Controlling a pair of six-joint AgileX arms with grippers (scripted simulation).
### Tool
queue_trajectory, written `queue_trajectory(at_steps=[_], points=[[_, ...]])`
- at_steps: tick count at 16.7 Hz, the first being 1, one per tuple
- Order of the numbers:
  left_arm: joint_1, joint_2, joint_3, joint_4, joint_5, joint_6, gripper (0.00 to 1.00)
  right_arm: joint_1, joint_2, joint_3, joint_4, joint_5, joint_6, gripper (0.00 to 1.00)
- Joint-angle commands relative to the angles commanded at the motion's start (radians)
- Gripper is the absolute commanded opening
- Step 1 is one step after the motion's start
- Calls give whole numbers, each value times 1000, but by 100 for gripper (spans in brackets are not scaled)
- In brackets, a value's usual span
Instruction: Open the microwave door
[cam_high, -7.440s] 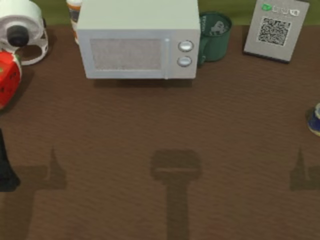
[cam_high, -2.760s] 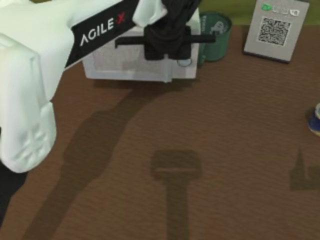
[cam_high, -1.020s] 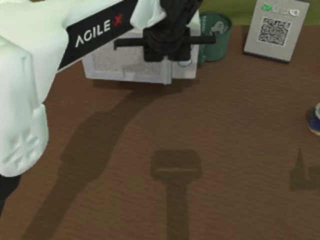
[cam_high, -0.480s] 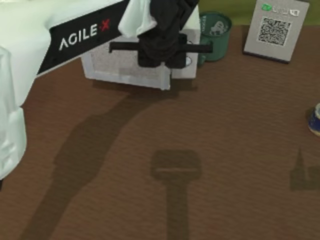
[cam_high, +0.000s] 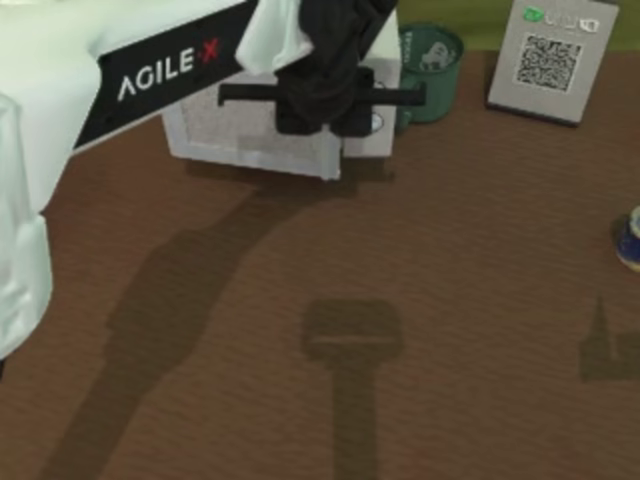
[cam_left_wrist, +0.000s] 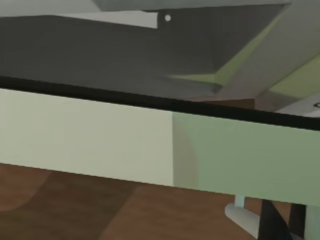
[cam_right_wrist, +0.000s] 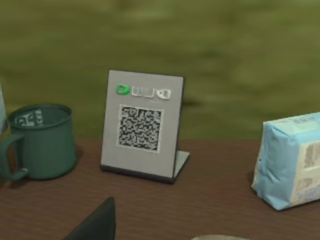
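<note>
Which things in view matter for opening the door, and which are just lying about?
In the job:
- microwave
- microwave door, swung slightly ajar
- left end effector, at the door's free edge

Lying about:
- green mug
- QR code stand
- pale blue packet

White-shelled left arm (cam_high: 60, 90), black band lettered "AGILE" with red X, black wrist and claw (cam_high: 318, 110).

"AGILE X" on left arm (cam_high: 165, 65); QR code on stand card (cam_right_wrist: 141, 127); mug (cam_right_wrist: 42, 140) logo unreadable.
</note>
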Motion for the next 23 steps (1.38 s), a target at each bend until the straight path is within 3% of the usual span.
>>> queue_trajectory(at_steps=[18,23], points=[[-6,1,-4,3,6,-2,0,0,0,0,0,0,0,100],[6,-64,-116,52,35,71,0,0,0,0,0,0,0,100]])
